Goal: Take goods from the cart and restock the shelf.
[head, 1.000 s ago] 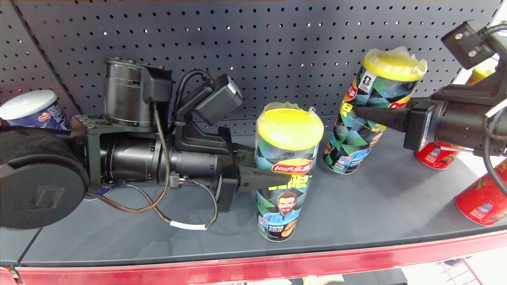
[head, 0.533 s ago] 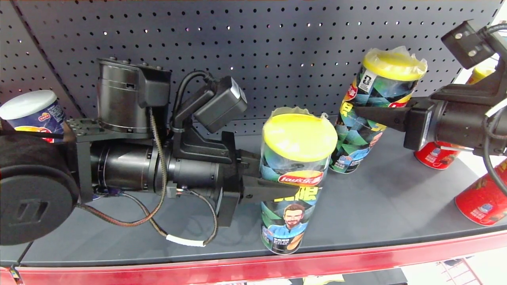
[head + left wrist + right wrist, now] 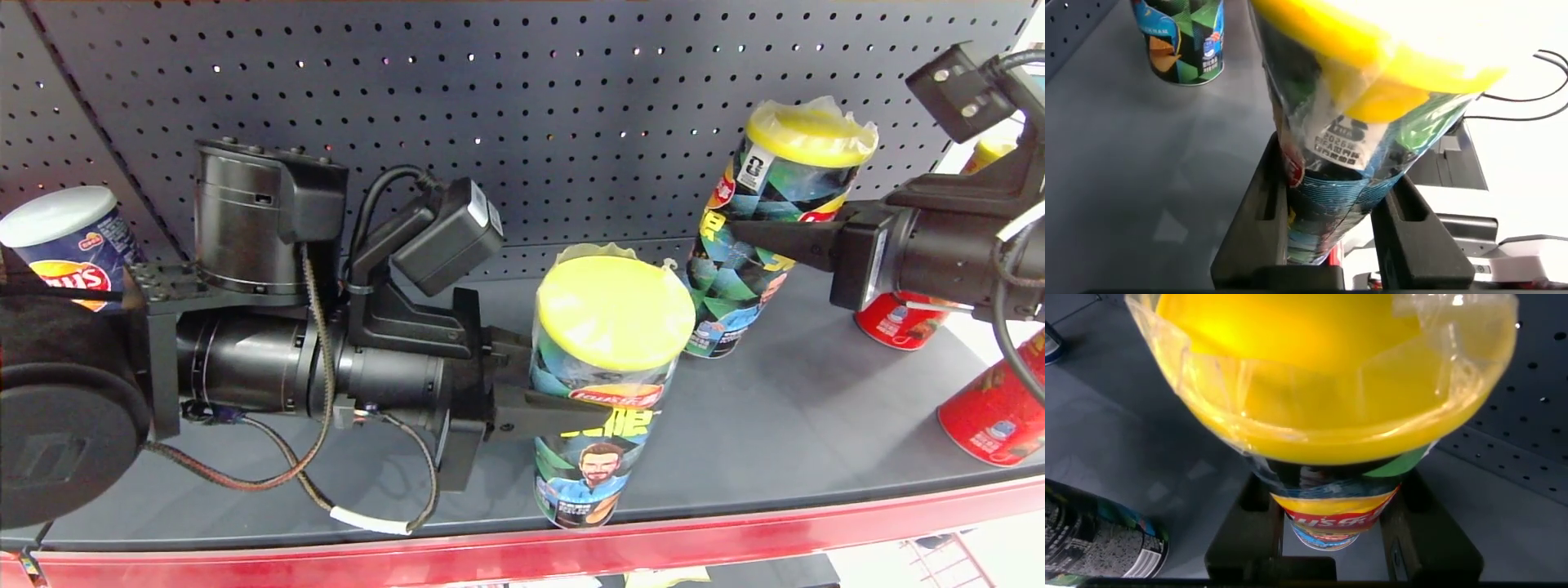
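1. Now the left gripper (image 3: 563, 380) has its two fingers clamped across the middle of a yellow-lidded can (image 3: 620, 343). The can leans with its lid toward the right and its base right at the near edge of the shelf (image 3: 775, 425). I cannot tell whether the base touches the board.
2. Judging from that, the step in hand is placing this can. The fingers can part once the base is down on the board.
3. Whether any lowering is left is unclear, as it depends on that contact. The plastic wrap (image 3: 596, 249) around the lid looks loose, so the hold on the body is the safer one.
4. Meanwhile the right gripper (image 3: 747, 220) is closed around a second yellow-lidded can (image 3: 788, 163), far back near the pegboard (image 3: 571, 98). That can also leans right, and its base is down at the shelf.
5. Both cans are just beside each other.
6. Off to the right, a near red can (image 3: 992, 416) and a far red can (image 3: 898, 318) stand on the shelf. A white-lidded blue can (image 3: 69, 237) stands at the far left behind the left arm. None of these seems to block the open board in the middle.
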